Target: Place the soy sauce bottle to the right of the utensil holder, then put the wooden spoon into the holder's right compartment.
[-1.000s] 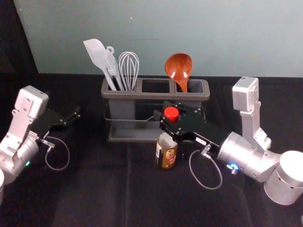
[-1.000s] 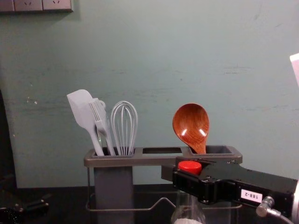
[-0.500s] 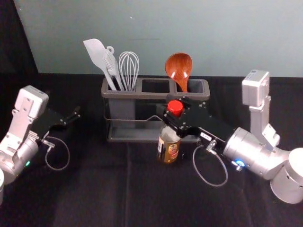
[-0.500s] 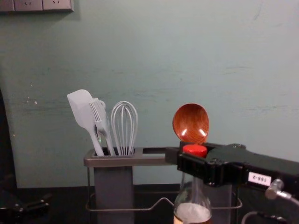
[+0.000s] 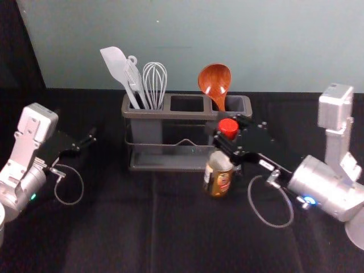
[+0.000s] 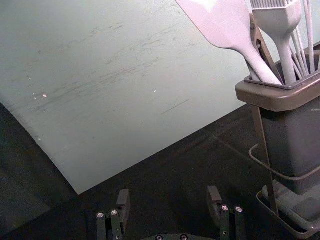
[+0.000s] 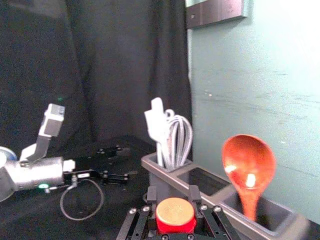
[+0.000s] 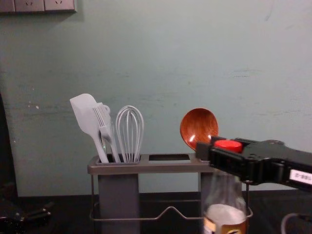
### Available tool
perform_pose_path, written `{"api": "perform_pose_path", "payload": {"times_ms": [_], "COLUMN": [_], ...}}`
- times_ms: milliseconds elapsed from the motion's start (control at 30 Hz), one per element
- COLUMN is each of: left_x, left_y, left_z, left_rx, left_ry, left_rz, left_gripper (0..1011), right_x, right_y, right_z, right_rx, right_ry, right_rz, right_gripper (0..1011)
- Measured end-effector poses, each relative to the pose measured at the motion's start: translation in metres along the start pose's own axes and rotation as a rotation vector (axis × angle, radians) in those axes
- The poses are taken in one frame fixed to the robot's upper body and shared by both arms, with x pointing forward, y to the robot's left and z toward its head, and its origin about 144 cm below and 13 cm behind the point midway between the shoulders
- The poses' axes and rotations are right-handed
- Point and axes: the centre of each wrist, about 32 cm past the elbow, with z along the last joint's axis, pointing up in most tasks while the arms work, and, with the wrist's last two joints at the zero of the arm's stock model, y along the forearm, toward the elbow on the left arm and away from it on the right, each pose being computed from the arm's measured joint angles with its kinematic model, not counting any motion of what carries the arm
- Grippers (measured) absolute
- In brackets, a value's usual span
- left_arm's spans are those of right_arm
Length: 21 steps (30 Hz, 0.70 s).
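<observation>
The soy sauce bottle, red-capped, hangs upright in front of the utensil holder's right part, my right gripper shut on its neck. In the chest view the bottle overlaps the holder's right end, with the right gripper around it below the cap. The right wrist view has the red cap between the fingers of the right gripper. The wooden spoon stands in the holder's right compartment, bowl up. My left gripper is parked at the left, open in its wrist view.
A white spatula, a brush and a whisk stand in the holder's left compartment. A wall rises behind the holder. Black cloth covers the table, including right of the holder.
The right gripper and the bottle in it have moved to the right, and in the chest view they are higher than a second ago. The left arm, holder and spoon have stayed put.
</observation>
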Motion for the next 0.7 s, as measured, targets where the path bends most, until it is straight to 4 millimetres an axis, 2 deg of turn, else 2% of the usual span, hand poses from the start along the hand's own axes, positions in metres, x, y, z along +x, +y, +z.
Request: {"api": "perform_pose_path", "payload": {"times_ms": [300,367,700], "left_x": [0.000,0.000,0.000], "left_y": [0.000,0.000,0.000], "left_z": [0.000,0.000,0.000], "left_rx": [0.000,0.000,0.000], "left_ry": [0.000,0.000,0.000], "left_rz": [0.000,0.000,0.000], "left_gripper": [1005,1005,1005], "right_x": [0.012,0.017,0.029], "right_y": [-0.031,-0.043,-0.064], "right_z": [0.004,0.006,0.006], "right_rx": [0.016,0.022,0.036], "right_ry": [-0.013,-0.017,-0.028], "right_rz": [-0.090,-0.126,-0.205], "right_gripper": [386,386,385]}}
